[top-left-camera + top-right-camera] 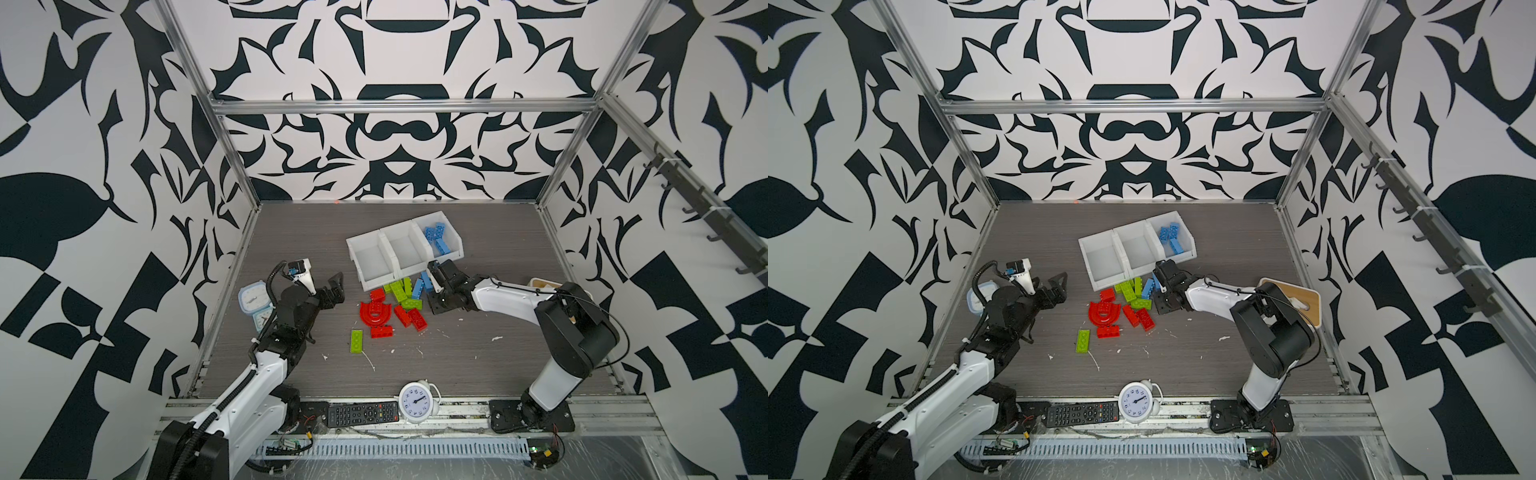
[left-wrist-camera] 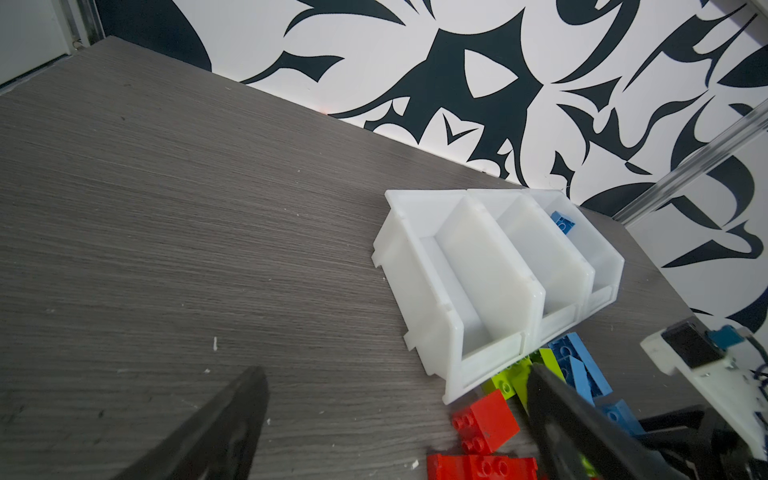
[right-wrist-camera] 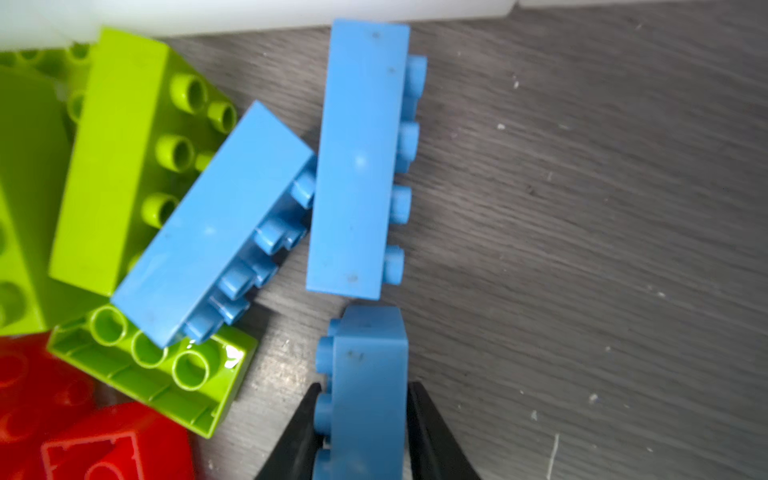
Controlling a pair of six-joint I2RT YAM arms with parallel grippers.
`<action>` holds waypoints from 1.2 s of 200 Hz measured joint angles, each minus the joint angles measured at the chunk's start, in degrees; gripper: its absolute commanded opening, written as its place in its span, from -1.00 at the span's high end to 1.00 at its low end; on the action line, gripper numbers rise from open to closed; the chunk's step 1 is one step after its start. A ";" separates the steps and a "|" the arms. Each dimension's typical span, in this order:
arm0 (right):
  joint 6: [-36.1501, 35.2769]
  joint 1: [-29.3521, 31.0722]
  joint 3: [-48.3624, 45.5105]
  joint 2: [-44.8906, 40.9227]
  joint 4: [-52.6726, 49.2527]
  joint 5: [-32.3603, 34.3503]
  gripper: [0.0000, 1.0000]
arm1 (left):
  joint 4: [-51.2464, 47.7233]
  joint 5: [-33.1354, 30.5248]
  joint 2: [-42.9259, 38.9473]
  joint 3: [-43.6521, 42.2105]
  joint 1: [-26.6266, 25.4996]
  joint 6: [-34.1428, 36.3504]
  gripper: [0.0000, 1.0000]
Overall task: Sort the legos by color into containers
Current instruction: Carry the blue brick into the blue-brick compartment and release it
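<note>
Right fingers point(image 3: 428, 440) pinch blue lego point(image 3: 365, 395) on tabletop point(image 3: 582, 208).

I read the table top point(image 1: 291, 232) as grey wood-grain laminate, matt and finely ridged, flecked with white crumbs. The containers point(image 2: 419, 299) look like white, slightly translucent plastic with a satin sheen. The blue lego point(image 3: 365, 374) is smooth moulded plastic, lightly scuffed. The green lego point(image 3: 166, 386) shows a glossy glint. The frame rails point(image 1: 399, 106) appear to be brushed metal. The right gripper point(image 3: 362, 392) has matt black fingers point(image 3: 297, 449).
</note>
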 measured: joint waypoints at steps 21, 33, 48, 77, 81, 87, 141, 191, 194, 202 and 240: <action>0.00 0.00 -0.11 -0.57 0.13 0.00 0.40 | -0.07 -0.22 0.02 0.00 0.00 0.00 -0.99; 0.02 0.00 -0.17 -0.98 0.33 -0.02 0.42 | -0.09 -0.24 0.02 0.00 0.00 0.00 -0.99; 0.02 0.00 -0.17 -1.57 0.48 -0.07 0.49 | -0.07 -0.26 0.02 0.00 0.00 0.00 -0.99; -0.96 -0.66 -0.17 -3.54 0.24 -0.57 0.61 | -0.09 -0.39 0.02 0.00 0.00 0.00 -0.99; -1.09 -0.87 -0.15 -4.02 0.13 -0.81 0.62 | -0.07 -0.42 0.02 0.00 0.00 0.00 -0.99; -1.33 -1.18 -0.11 -4.72 -0.13 -1.18 0.65 | -0.07 -0.44 0.02 0.00 0.00 0.00 -0.99; -5.33 -9.53 8.24 -11.23 -5.73 -6.19 0.70 | -0.07 -0.46 0.02 0.00 0.00 -0.09 -0.99; -10.84 -16.65 24.96 -5.14 -7.17 -13.16 0.70 | -0.04 -0.44 0.04 0.00 0.00 -0.42 -0.99; -11.23 -16.92 26.01 -4.31 -7.34 -13.62 0.70 | -0.07 -0.42 0.04 0.00 0.00 -0.42 -0.99; -12.02 -17.51 28.59 -2.23 -7.43 -14.60 0.70 | -0.07 -0.42 0.04 0.00 0.00 -0.44 -0.99; -15.52 -18.67 38.69 8.98 -8.26 -17.77 0.69 | -0.07 -0.35 0.09 0.00 0.00 -0.44 -0.99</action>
